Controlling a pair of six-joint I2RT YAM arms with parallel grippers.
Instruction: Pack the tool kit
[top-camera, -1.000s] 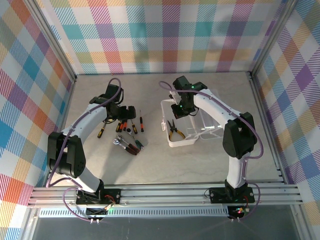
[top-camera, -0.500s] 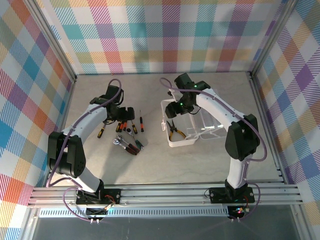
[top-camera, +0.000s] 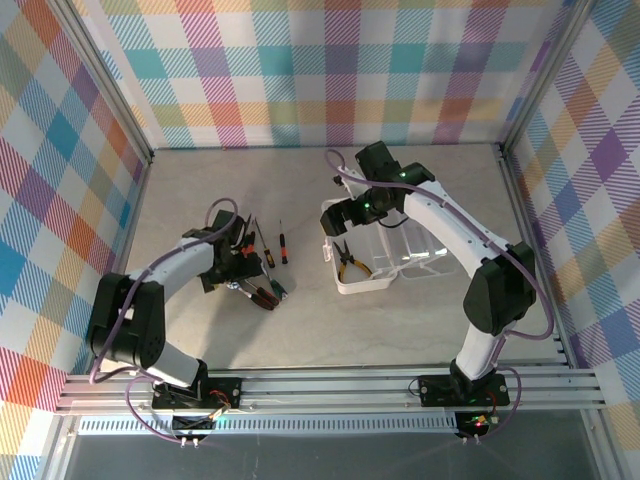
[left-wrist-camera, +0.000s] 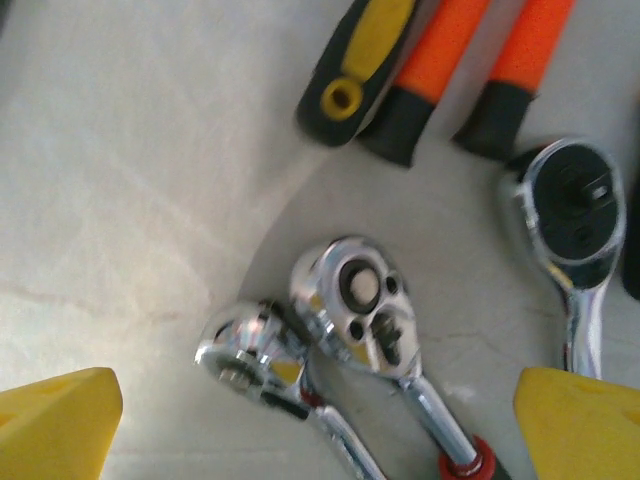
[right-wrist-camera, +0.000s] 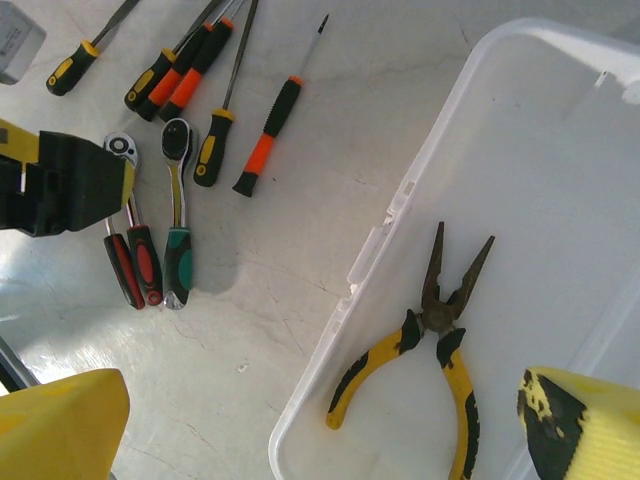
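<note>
The tool kit case (top-camera: 362, 289) is a whitish plastic tray lying open right of centre. Yellow-handled pliers (top-camera: 350, 263) lie inside it, jaws apart (right-wrist-camera: 437, 320). My right gripper (top-camera: 347, 214) hovers open above the case's left rim (right-wrist-camera: 400, 210), holding nothing (right-wrist-camera: 320, 430). Chrome ratchets (top-camera: 262, 290) lie left of the case. My left gripper (top-camera: 237, 268) hangs open just above them, with two ratchet heads (left-wrist-camera: 365, 305) between its yellow fingertips (left-wrist-camera: 55, 425). A third ratchet head (left-wrist-camera: 565, 205) lies to the right. Screwdrivers (top-camera: 283, 242) with orange, yellow and black handles (right-wrist-camera: 265, 135) lie just beyond.
The case's clear lid (top-camera: 425, 255) stands open on its right side. Metal frame rails (top-camera: 330, 385) run along the near edge, and checked walls enclose the table. Bare tabletop (top-camera: 300, 340) lies in front of the tools and case.
My right gripper's jaws have opened and it has shifted slightly left and back over the case. My left gripper has moved nearer, from the screwdriver handles to above the ratchets.
</note>
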